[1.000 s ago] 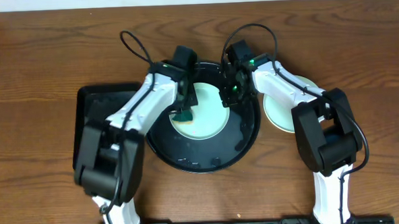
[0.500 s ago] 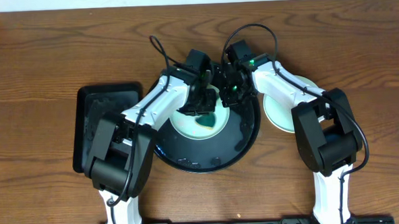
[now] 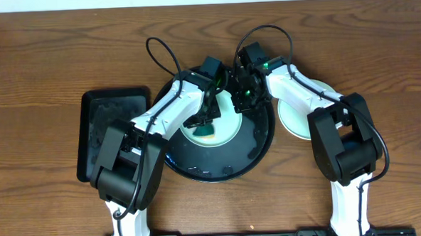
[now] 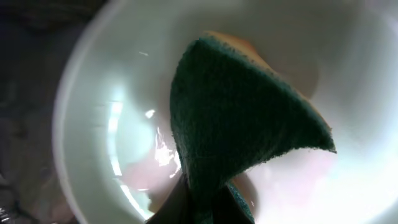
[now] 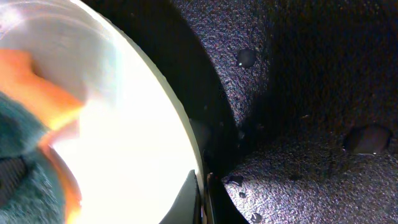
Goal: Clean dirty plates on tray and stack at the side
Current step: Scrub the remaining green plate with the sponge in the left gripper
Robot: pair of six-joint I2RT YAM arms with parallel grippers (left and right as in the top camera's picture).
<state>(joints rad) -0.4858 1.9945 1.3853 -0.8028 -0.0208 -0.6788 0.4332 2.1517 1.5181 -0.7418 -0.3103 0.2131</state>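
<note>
A pale plate (image 3: 225, 116) lies on the large round black tray (image 3: 216, 171). My left gripper (image 3: 207, 120) is shut on a green sponge (image 3: 205, 131) with an orange-yellow back and presses it on the plate's middle. In the left wrist view the sponge (image 4: 239, 118) covers the plate (image 4: 93, 124) above the gripper (image 4: 211, 208). My right gripper (image 3: 241, 102) is shut on the plate's right rim. The right wrist view shows its fingers (image 5: 204, 199) pinching the rim of the plate (image 5: 124, 124). A second pale plate (image 3: 294, 120) rests on the wood table at the right. A third plate is not visible.
A smaller rectangular black tray (image 3: 111, 129) sits on the table to the left of the round tray. Water drops lie on the wet round tray (image 5: 298, 93). The two arms meet closely over the far half of the round tray.
My left gripper swept the sponge across the plate from its left part toward the right, then back a little to the middle. The right arm has not moved.
</note>
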